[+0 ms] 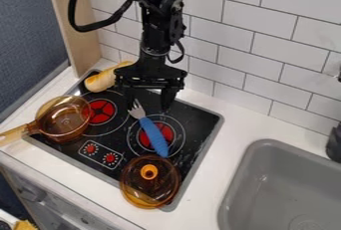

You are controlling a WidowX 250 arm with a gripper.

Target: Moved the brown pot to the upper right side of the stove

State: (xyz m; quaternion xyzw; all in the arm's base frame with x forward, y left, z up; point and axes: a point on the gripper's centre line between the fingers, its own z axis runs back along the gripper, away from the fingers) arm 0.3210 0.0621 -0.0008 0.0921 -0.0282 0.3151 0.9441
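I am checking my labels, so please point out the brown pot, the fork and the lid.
Brown pot [65,122]: camera view, inside of its bowl.
Fork [154,135]: camera view, its blue handle.
Lid [148,172]: camera view, its orange knob.

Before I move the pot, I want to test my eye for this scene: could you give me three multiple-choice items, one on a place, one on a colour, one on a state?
1. Where is the brown pot?
A) in the sink
B) at the left side of the stove
C) under the lid

2. What colour is the fork's handle?
A) blue
B) green
C) white

3. How is the pincer?
A) shut
B) open

Answers:
1 B: it overlaps the stove's left edge.
2 A: the handle is plainly blue.
3 B: its fingers stand apart.
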